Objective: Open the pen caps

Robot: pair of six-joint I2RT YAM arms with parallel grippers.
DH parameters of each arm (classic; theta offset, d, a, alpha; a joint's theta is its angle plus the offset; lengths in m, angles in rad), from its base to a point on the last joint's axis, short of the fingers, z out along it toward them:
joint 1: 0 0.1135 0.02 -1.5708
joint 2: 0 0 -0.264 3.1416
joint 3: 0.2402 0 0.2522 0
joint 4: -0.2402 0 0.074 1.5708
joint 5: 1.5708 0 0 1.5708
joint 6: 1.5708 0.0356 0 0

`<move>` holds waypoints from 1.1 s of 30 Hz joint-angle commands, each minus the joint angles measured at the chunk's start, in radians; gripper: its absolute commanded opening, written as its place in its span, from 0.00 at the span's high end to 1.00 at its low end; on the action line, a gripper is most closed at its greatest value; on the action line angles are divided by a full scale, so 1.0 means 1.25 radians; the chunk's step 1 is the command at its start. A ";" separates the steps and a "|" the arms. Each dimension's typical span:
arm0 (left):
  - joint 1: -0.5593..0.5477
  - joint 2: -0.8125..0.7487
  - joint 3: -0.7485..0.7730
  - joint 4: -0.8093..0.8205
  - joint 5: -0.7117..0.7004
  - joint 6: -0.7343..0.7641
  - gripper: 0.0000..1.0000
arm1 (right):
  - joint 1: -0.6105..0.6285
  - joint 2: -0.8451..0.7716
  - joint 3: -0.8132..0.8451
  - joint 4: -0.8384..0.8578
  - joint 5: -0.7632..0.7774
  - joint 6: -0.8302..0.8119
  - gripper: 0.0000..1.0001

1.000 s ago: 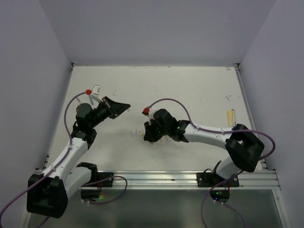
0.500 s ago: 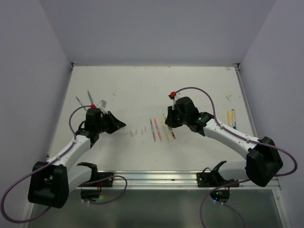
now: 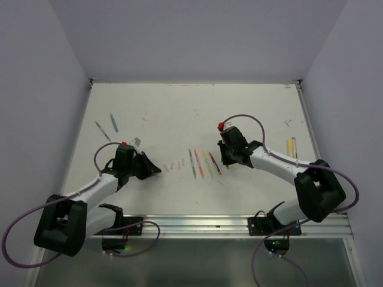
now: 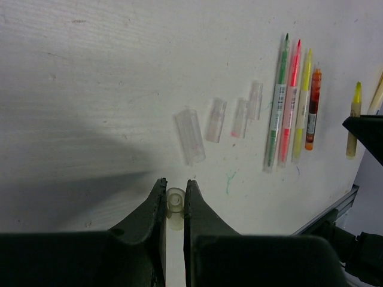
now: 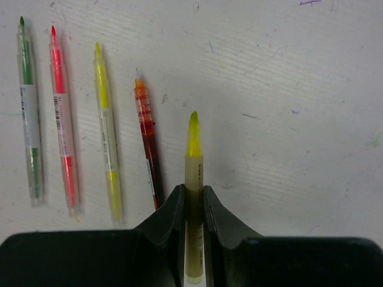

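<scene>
- The left gripper, its jaws drawn narrow, pinches a short, clear, yellow-tinted plastic pen cap over the scuffed white table, left of centre and towards the near edge.
- 4 more clear plastic caps lie loose on the table in a ragged row just right of that gripper, each apart from the next. 1 of them shows a pink tint.
- Right of the caps, 4 slim uncapped pens lie side by side with their tips all one way: a green pen, a pink pen, a yellow pen and an orange-red pen.
- The right gripper, jaws also narrow, clamps the barrel of a 5th, yellow-green plastic pen. Its bare tip is exposed, and it sits just right of the orange-red pen.
- Well apart from the row, a blue pen lies at the far left, and a pale yellow marker lies near the right edge.
</scene>
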 commanded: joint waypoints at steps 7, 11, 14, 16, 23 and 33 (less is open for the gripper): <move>-0.014 0.085 -0.008 0.108 -0.014 -0.010 0.92 | -0.005 0.043 0.008 0.037 -0.001 -0.018 1.00; -0.014 0.105 -0.005 0.130 -0.018 -0.018 0.88 | -0.006 0.070 0.023 0.039 -0.035 -0.017 1.00; -0.014 0.112 0.008 0.126 -0.024 -0.017 0.80 | -0.006 0.086 0.025 0.042 -0.041 -0.016 1.00; -0.014 0.114 0.013 0.122 -0.028 -0.017 0.78 | -0.006 0.096 0.027 0.044 -0.045 -0.017 1.00; -0.014 0.110 0.018 0.126 -0.036 -0.029 0.68 | -0.006 0.111 0.023 0.058 -0.071 -0.014 0.89; -0.014 0.066 0.024 0.092 -0.056 -0.027 0.61 | -0.006 0.090 0.035 0.049 -0.054 -0.006 0.71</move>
